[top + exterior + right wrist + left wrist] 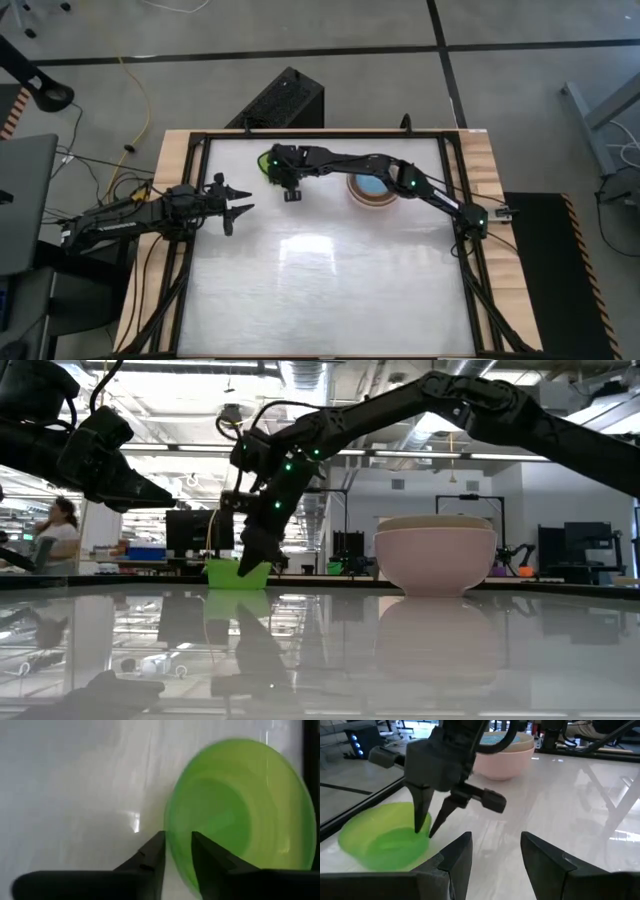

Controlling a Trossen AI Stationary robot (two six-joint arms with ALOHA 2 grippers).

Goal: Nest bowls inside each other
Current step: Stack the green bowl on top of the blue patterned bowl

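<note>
A bright-green bowl sits upright on its base on the white table, toward the far edge. My right gripper reaches down at its rim, open, with one finger inside the bowl and one outside. To the right stands a stack: a salmon-pink bowl holding a cream-white one, with light blue showing inside. My left gripper waits open at the table's left, pointing past the near side of the green bowl. My right gripper comes slanting down from the table's right with its fingers astride the green bowl's rim, on the side nearest the table's middle. A gap still shows between the fingers, and I cannot tell whether either one touches the rim. The bowl rests on the table.
A black frame rail runs along the table's far edge just behind the green bowl. The white tabletop stretches toward the near edge. A person is in the room beyond the table.
</note>
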